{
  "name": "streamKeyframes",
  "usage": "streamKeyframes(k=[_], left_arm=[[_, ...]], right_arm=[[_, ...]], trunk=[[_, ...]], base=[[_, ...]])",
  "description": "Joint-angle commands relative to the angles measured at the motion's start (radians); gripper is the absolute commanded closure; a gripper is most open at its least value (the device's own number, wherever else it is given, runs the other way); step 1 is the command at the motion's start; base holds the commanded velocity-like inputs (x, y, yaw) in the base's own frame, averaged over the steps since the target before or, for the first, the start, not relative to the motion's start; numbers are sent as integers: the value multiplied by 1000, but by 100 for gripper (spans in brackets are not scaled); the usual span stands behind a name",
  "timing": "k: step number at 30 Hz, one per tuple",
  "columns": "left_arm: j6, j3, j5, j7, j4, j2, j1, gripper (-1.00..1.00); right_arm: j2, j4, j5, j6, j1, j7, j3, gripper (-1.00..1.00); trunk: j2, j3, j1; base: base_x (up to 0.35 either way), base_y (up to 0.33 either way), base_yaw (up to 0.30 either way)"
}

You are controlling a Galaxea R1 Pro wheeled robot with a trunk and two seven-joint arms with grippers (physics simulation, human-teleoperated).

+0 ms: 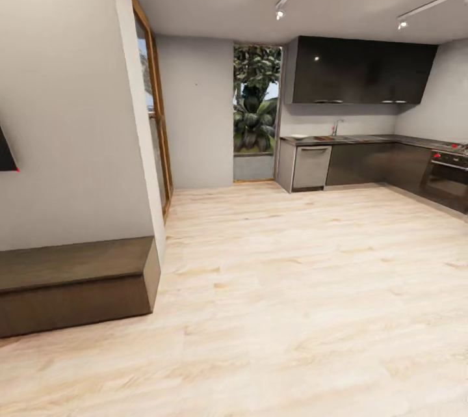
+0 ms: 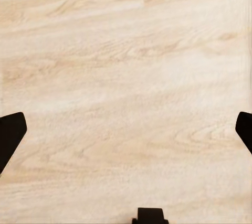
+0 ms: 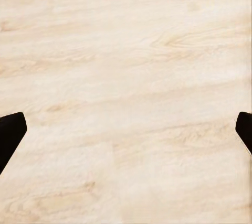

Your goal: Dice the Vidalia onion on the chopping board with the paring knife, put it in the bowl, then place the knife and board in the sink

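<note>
Far across the room runs the grey countertop (image 1: 390, 140) on dark cabinet fronts, along the back and right walls. A curved chrome tap (image 1: 336, 127) rises over the sink (image 1: 351, 138), which is too small to make out inside. A pale flat shape, perhaps the bowl (image 1: 300, 136), lies near the counter's left end. The Vidalia onion, chopping board and paring knife are too distant to pick out. My left gripper (image 2: 126, 129) hangs open over bare wooden floor, dark fingertips (image 2: 10, 135) at the picture's sides. My right gripper (image 3: 126, 129) is open likewise, with nothing between its fingers.
Light wood floor (image 1: 292, 287) stretches from me to the kitchen. A low brown bench (image 1: 71, 283) juts from the white wall at the near left. A steel dishwasher (image 1: 311, 167) sits under the counter's left end, an oven (image 1: 447, 181) at far right, and a window with plants (image 1: 257, 101) behind.
</note>
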Motion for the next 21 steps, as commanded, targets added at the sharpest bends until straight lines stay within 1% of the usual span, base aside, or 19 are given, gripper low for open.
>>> streamKeyframes(k=[1,6,21], left_arm=[[-2,1,0,0,0,0,0,-100],[-3,0,0,0,0,0,0,-100],[-3,1,0,0,1,0,0,-100]], right_arm=[[0,0,0,-3,0,0,1,-100],[0,0,0,-3,0,0,1,-100],[0,0,0,-3,0,0,1,-100]], trunk=[[0,0,1],[0,4,1],[0,15,1]], base=[[320,0,-260],[321,-35,-260],[320,-120,-260]])
